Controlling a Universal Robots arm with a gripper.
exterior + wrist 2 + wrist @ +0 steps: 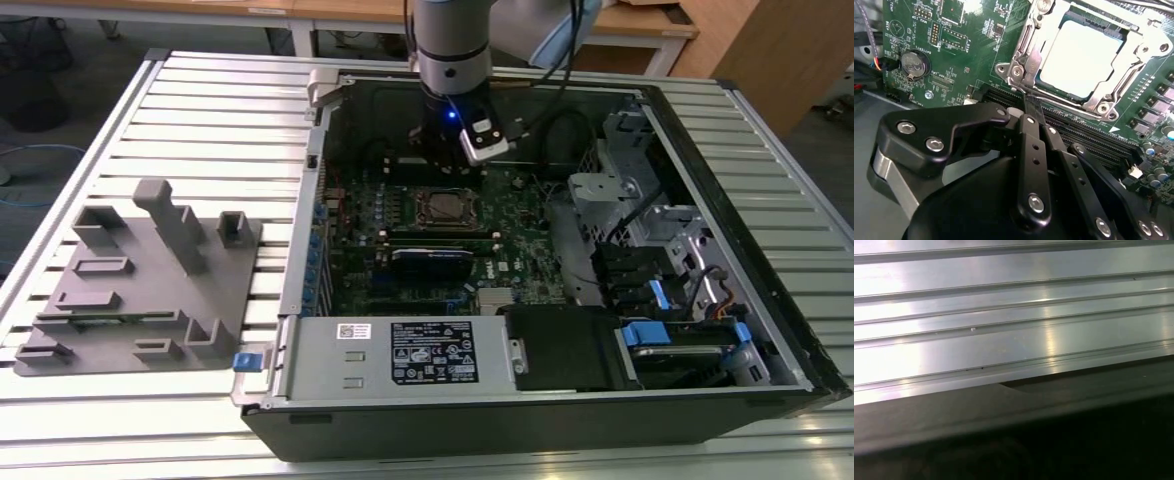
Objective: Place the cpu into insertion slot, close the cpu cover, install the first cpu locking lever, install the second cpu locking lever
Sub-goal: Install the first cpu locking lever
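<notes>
The insertion slot (pixel 447 207) sits in the green board inside the open computer case. In the second wrist view the cpu (pixel 1081 55) lies flat in the slot, its pale metal top showing through the cutout of the cpu cover (pixel 1136 62), which lies down over it. My gripper (pixel 449 165) hangs just behind the slot in the exterior view. Its black fingers (pixel 1031 145) are shut together, and their tips are by the socket frame's near edge (pixel 1014 72). I cannot tell whether a locking lever is under the tips.
Long black memory slots (pixel 1094 135) run beside the socket, under my fingers. A coin battery (pixel 914 62) sits on the board. A grey fixture block (pixel 147 280) stands on the ribbed metal table (pixel 1004 340) at the exterior view's left. Power supply (pixel 400 350) and drive cage (pixel 667 250) fill the case.
</notes>
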